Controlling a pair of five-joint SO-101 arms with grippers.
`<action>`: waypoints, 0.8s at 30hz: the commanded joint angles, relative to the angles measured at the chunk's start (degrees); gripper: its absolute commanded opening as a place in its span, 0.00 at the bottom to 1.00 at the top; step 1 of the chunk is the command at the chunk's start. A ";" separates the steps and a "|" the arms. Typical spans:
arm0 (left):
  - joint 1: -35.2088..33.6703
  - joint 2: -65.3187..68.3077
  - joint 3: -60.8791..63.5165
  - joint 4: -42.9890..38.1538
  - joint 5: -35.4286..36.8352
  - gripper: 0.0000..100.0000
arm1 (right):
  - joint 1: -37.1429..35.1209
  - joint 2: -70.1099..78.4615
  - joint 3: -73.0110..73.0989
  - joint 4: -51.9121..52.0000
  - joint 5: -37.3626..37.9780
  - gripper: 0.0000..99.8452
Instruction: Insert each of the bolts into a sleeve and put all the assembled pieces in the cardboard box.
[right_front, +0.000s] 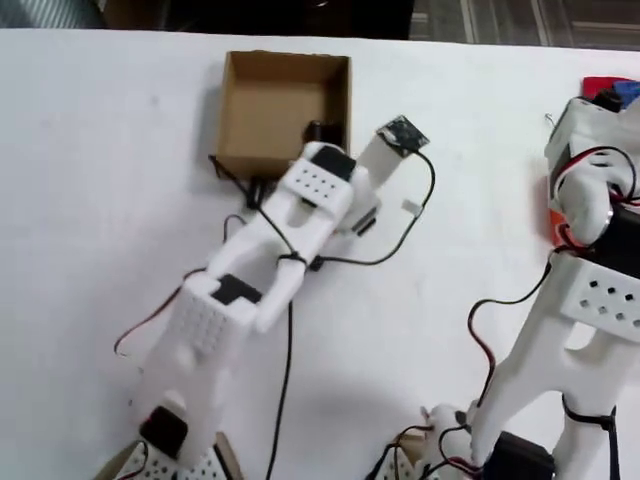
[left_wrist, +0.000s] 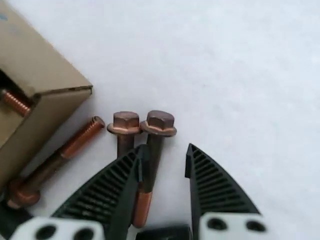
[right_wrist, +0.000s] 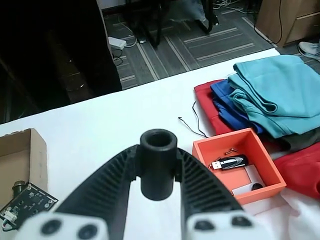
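Note:
Two copper bolts, one (left_wrist: 125, 131) and the other (left_wrist: 159, 131), lie side by side on the white table, hex heads pointing away from my left gripper (left_wrist: 165, 149). That gripper is open and low over them, with the second bolt's shank between its fingers. A third bolt (left_wrist: 67, 147) lies along the cardboard box (left_wrist: 42, 92), and a threaded end (left_wrist: 15, 102) shows inside the box. My right gripper (right_wrist: 158, 156) is shut on a black sleeve (right_wrist: 158, 175), held upright with its bore facing up. From above, the left arm (right_front: 300, 215) stretches to the box (right_front: 285, 105).
An orange tray (right_wrist: 245, 170) holding a USB stick sits close beyond the right gripper, next to folded teal, blue and red cloths (right_wrist: 270, 95). A small circuit board (right_wrist: 27, 200) lies by the box. Cables (right_front: 400, 235) trail over the table between the arms.

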 joint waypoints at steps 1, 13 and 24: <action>0.53 1.41 -4.79 -0.18 -0.26 0.14 | 1.10 -0.40 -2.73 -1.71 -0.53 0.02; -0.70 5.45 -8.04 4.57 -0.53 0.14 | 1.01 -0.48 -2.73 -1.63 -0.53 0.02; 2.02 5.10 -8.22 6.15 -0.44 0.03 | 0.75 -0.48 -2.64 -1.54 -0.53 0.02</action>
